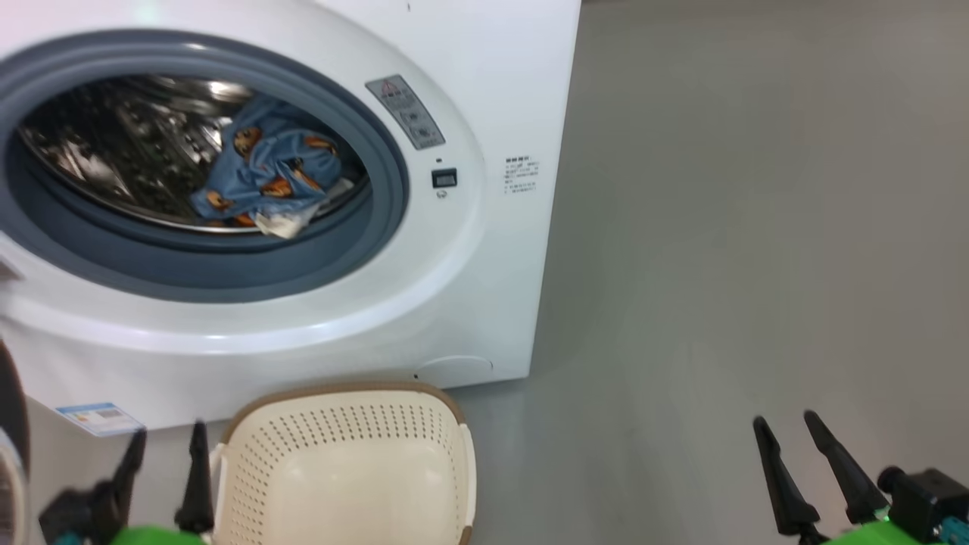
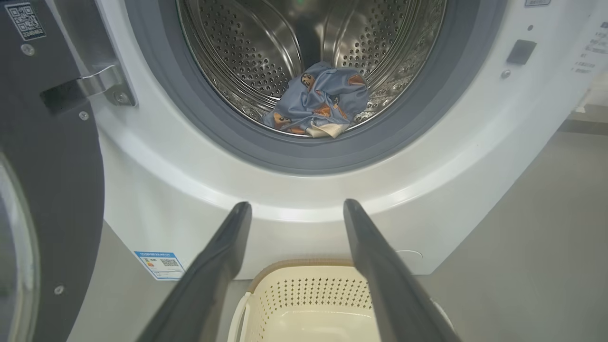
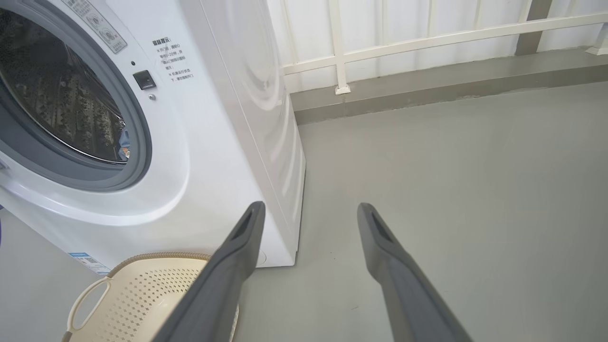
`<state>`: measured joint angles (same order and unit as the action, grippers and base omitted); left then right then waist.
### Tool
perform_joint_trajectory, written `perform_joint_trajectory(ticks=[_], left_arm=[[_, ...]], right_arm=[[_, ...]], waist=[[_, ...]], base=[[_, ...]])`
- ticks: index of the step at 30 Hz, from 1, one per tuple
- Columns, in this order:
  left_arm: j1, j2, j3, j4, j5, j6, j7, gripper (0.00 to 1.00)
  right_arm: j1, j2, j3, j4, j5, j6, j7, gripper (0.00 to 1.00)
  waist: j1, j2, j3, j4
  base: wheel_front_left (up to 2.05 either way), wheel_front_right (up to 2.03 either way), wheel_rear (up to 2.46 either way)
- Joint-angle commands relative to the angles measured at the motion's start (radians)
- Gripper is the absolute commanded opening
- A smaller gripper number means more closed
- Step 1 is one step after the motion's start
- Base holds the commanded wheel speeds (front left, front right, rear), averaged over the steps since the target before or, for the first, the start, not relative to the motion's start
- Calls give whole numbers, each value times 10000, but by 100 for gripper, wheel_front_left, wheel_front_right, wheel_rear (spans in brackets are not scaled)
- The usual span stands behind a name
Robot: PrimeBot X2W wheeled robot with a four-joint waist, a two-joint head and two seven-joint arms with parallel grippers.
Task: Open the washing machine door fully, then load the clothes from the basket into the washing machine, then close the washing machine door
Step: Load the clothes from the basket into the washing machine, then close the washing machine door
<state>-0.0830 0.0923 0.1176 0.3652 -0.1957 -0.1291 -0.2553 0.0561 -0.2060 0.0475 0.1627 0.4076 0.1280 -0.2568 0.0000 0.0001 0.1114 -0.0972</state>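
Head view first: what are the grippers doing?

Nothing, I'd say. The left gripper [image 1: 169, 433] sits low at the left, fingers apart and holding nothing. The right gripper [image 1: 785, 418] is low at the right over bare floor [image 1: 719, 265], also spread and empty. Both wrist views agree.

And just beyond the left one?

The basket [image 1: 348, 435], on the floor right in front of the washing machine [image 1: 484, 303]. What shows of its inside is bare. Its near end is cut off by the frame, so I can't vouch for that part.

So where are the clothes?

The clothes [image 1: 269, 170] lie in the steel drum [image 2: 247, 47] as a crumpled blue bundle near the front lip, just behind the rubber ring [image 1: 378, 227].

And the door?

The washing machine door [image 2: 52, 180] stands swung wide at the left, clear of the opening.

How far along is the task, then?

By my reckoning the opening is done, the loading looks done, and only the closing is left.

Counts?

Two grippers, one basket, one machine, one door, one bundle of clothes. I cannot tell how many garments are in the bundle.
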Motion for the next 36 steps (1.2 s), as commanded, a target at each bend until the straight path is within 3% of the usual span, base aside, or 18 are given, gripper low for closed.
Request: perform_joint_trajectory(ticks=[1,15,36], left_arm=[[63,161,409,-369,114,-15,-65,100],[1721,-151,913,-1651,173,-15,-65,100],[1694,-232,855,-1975,243,-15,-65,100]], right_arm=[[79,-241,151,-205,71,27,-49,100],[626,-496,-10,-284,137,27,-49,100],[656,-383,-94,-343,84,27,-49,100]], waist=[[0,-1,-279,120],[0,-1,-750,174],[0,-1,-680,188]], base=[[0,0,0],[0,0,0],[-8,8,0]])
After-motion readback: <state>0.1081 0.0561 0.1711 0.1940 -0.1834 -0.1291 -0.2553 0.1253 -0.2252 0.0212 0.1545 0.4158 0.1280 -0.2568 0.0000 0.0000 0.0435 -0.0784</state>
